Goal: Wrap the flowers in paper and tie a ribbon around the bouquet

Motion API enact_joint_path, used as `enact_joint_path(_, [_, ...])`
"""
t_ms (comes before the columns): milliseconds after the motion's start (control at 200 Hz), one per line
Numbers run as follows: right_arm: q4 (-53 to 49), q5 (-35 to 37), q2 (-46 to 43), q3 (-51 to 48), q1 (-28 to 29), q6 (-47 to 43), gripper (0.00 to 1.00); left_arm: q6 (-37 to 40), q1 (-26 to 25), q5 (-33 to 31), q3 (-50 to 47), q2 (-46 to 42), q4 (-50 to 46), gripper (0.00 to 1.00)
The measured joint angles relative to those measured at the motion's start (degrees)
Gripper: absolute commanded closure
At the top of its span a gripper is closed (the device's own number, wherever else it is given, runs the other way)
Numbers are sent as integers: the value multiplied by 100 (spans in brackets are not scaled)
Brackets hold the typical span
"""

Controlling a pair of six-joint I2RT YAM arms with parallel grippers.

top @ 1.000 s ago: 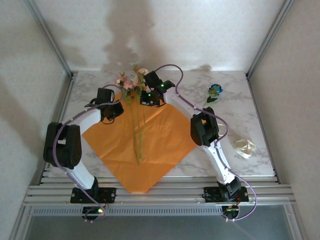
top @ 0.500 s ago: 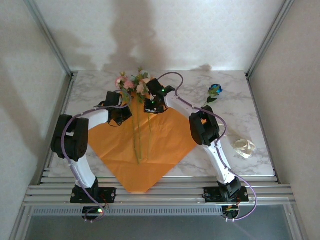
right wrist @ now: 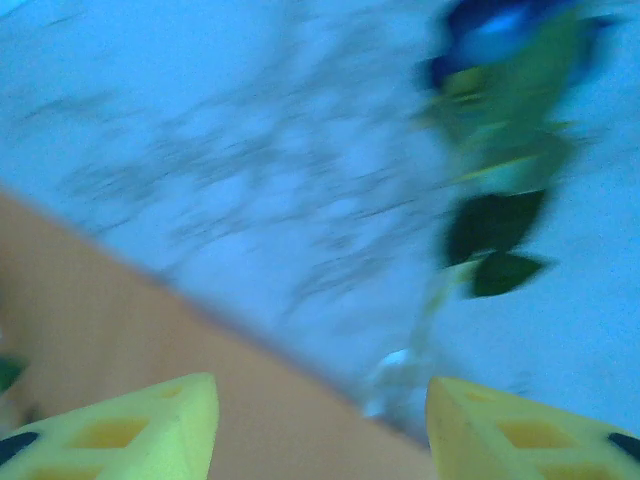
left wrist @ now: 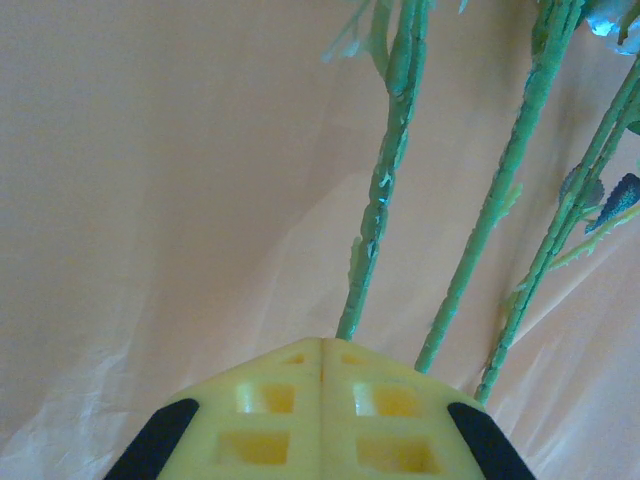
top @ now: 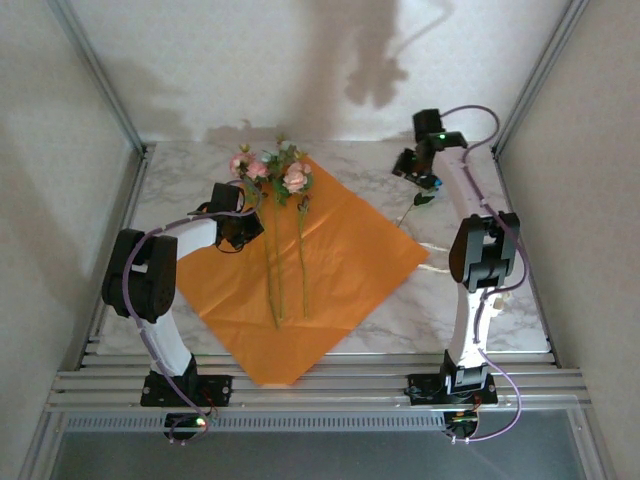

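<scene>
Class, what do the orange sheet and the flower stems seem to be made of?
Orange sheet: probably thin matte paper; soft creases and wrinkles show in the left wrist view. Flower stems: likely moulded plastic; rough, flaky green coating with a dull sheen.

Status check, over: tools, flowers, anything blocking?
Left tool shut, over paper beside pink flowers. Right tool open over blue flower, which is off the sheet. Blooms lie unwrapped. No obstruction seen.

White marbled table, grey metal rails along near edge, perhaps aluminium
</scene>
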Motion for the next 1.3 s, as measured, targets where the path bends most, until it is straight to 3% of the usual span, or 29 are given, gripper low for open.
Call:
enact_joint_path(275, [-605,195,1425,503,11,116,43,2,0,0,2,0,-50,100])
enact_joint_path(450, [-765,299,1602,422,85,509,49,2,0,0,2,-2,-90,100])
enact_joint_path(556, [-595,372,1591,225,79,726,62,2,0,2,2,-2,-103,100])
enact_joint_path(751, [-387,667,1615,227,66,752,100,4,0,2,20,-2,-173,100])
enact_joint_path(961, [-260,1851,1453,234,66,667,100,7,0,7,24,-2,-190,100])
enact_joint_path(1146, [20,3351,564,446,55,168,100,7,0,9,24,-2,-192,100])
enact_joint_path(1296, [608,3906,-236,802,52,-424,100,7,0,9,24,-2,-192,100])
